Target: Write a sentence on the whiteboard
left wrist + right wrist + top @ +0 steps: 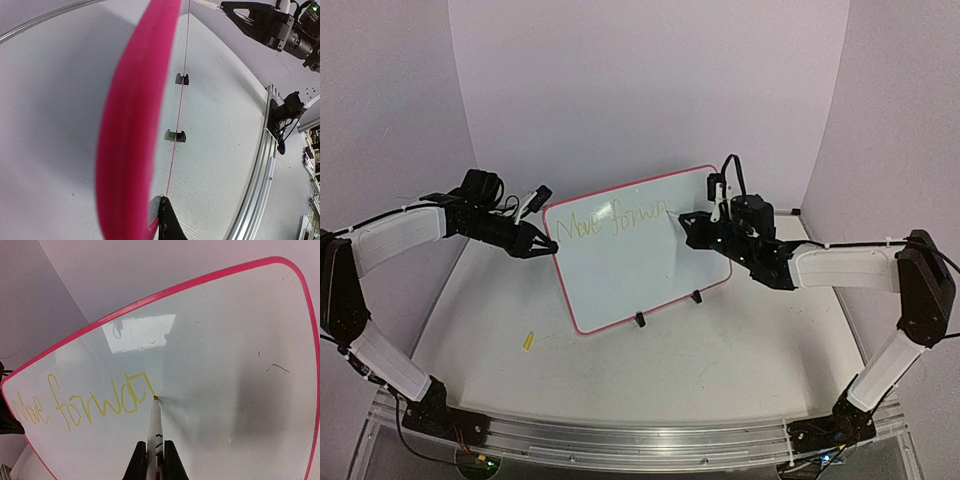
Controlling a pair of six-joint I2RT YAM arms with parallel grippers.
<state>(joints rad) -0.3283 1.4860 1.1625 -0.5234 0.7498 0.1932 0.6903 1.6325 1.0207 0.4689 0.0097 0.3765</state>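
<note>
Whiteboard (640,280) stands centre frame, propped on two small black feet (640,320). Left gripper (548,245) is pinched shut on its left rim. Right gripper (155,447) is clamped narrow round a marker (154,422), tip touching the board. Sentence (85,407) reads "Move forwar" so far, along the board's upper left.

Judgement: the board looks light, thin, stiff and slick-faced. Pen pressure could slide or tip it, so hold it by the rim, clear of the ink.

Small yellow piece (528,341), perhaps the cap, lies on the table (720,380), lower left.

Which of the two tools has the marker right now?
The right tool: it is shut on the marker, tip at the end of the yellow writing. The left tool just pinches the whiteboard by its left rim.
</note>
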